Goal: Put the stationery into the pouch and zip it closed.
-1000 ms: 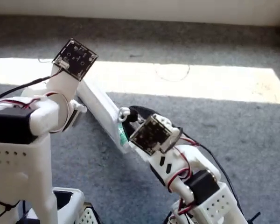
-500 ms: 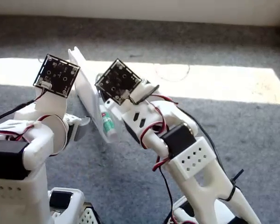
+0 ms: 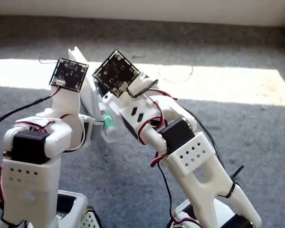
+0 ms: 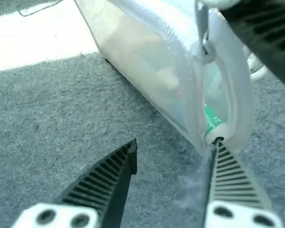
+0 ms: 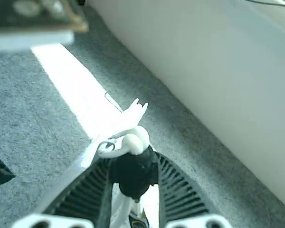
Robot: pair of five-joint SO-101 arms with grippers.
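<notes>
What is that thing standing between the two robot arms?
In the high view, a see-through pouch stands tilted between them, off the grey carpet, with a green-and-white tube inside its lower end.

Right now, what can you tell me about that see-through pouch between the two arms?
The pouch is a see-through plastic case with a white zip along one edge. It stands tilted, one end raised, the other low over the grey carpet, where a green-labelled item lies inside. The right gripper is shut on it at the zip pull; the left gripper is open, one finger touching its low corner.
</notes>
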